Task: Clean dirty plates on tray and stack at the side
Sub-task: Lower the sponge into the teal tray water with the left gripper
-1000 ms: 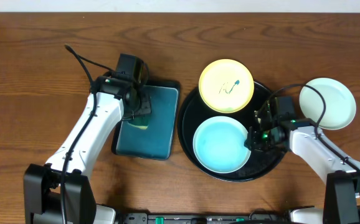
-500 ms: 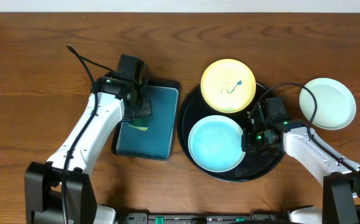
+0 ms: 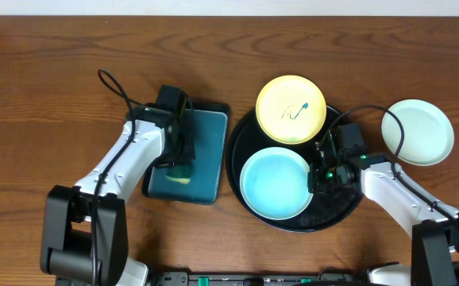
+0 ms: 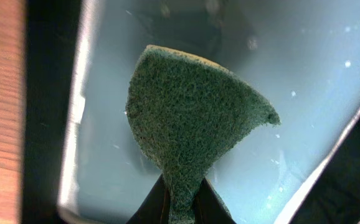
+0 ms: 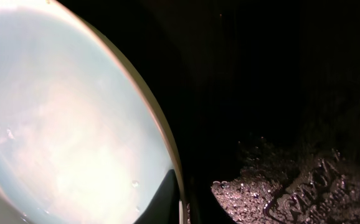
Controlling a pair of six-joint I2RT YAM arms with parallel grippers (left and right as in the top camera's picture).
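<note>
pale blue plate (image 3: 275, 183) lies in the black tray (image 3: 345, 208), right gripper (image 3: 318, 180) clamped on its rim, I'd guess to steady it for wiping. left gripper (image 4: 183, 200) pinches the sponge (image 4: 192, 130) over the teal tray (image 3: 206, 159). yellow plate (image 3: 291, 109), scribbled, waits; third plate (image 3: 418, 132) sits aside on the table (image 3: 55, 95).

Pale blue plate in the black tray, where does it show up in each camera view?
Overhead: pale blue plate lies lower left in the black tray, right gripper at its right rim.
Left wrist: not in it; only the sponge and the teal tray.
Right wrist: plate fills the left half, rim between the jaws at the bottom.
Shared landmark: the black tray, the dark area right of the plate in the right wrist view.
</note>
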